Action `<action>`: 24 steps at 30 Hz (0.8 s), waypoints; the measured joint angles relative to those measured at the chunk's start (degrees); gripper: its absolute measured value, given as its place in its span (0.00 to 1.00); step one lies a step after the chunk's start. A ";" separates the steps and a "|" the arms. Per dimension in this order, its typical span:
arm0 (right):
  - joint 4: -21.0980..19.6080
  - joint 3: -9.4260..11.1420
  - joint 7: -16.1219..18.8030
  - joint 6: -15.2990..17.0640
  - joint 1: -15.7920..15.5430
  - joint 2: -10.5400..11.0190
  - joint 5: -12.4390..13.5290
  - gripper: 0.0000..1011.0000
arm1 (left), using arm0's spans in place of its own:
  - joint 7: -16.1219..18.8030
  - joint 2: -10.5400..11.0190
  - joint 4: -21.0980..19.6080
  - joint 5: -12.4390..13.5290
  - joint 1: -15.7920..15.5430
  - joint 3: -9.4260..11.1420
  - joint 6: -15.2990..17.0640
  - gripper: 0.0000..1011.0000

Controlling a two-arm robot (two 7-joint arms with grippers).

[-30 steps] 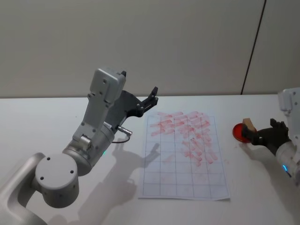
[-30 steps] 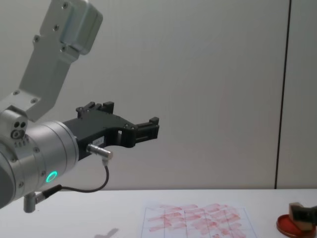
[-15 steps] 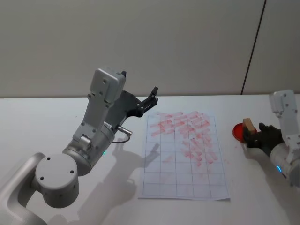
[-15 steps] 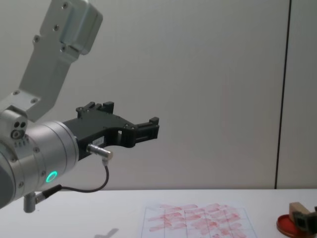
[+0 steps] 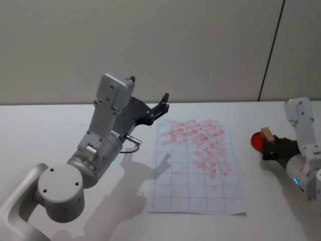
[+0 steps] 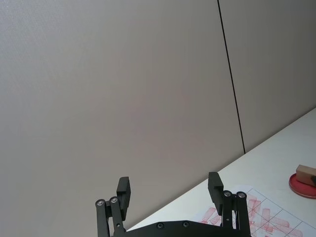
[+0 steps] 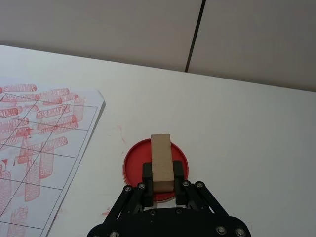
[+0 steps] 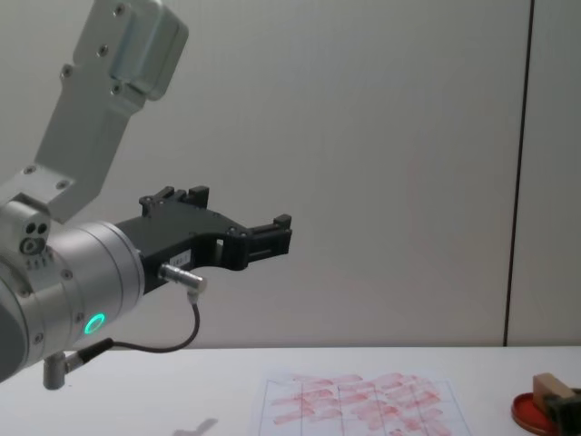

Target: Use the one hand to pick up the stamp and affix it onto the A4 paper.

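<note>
White tabletop (image 5: pixel 50 125) in the head view bears the paper (image 5: pixel 198 165), partly covered with red marks, with the right gripper (image 5: pixel 270 146) well to its right at the red dish (image 5: pixel 256 141); the right wrist view shows it clamped on the stamp (image 7: pixel 162 160), so the pickup seems made while carrying and pressing are left; the left wrist view shows the left gripper (image 6: pixel 169 190) raised, fingers spread wide, empty.

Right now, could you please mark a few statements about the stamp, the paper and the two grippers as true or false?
1. The right gripper grips the small tan wooden stamp block. True.
2. The stamp sits above the white gridded A4 paper. False: it is over the shallow round red ink dish, beside the paper.
3. The left gripper is open and raised off the table. True.
4. Red stamp marks fill every row of the paper. False: the rows nearest the robot are blank.
</note>
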 joint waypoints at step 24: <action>-0.76 1.28 -1.97 4.25 0.36 -0.80 4.25 0.21 | 0.00 0.00 0.00 0.00 0.00 0.00 0.00 0.99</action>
